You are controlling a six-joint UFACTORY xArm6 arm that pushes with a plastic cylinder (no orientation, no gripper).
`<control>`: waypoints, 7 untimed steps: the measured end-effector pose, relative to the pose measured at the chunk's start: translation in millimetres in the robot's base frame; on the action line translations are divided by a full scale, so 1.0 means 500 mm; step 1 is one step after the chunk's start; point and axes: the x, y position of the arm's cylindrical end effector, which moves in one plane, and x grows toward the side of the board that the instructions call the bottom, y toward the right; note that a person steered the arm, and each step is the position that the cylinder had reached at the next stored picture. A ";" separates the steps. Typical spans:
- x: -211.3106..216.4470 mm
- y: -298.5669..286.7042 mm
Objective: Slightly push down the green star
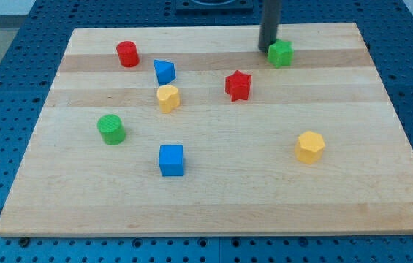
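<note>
Light wooden board [213, 204] on blue pegboard [16, 44], carrying eight blocks: far right green star [281, 53], near blue cube [171, 160].

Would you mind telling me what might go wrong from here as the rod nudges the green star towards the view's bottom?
1. My tip sits at the upper left of the green star-shaped block, off its centre, so a push could spin it or send it towards the view's right instead of straight down.
2. A push that runs too long, or veers to the view's left, could bring it close to the red star-shaped block.
3. The star's points may let the tip slip off.
</note>
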 end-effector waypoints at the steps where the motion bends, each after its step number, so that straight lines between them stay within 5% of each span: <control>1: -0.013 0.030; 7: -0.024 0.127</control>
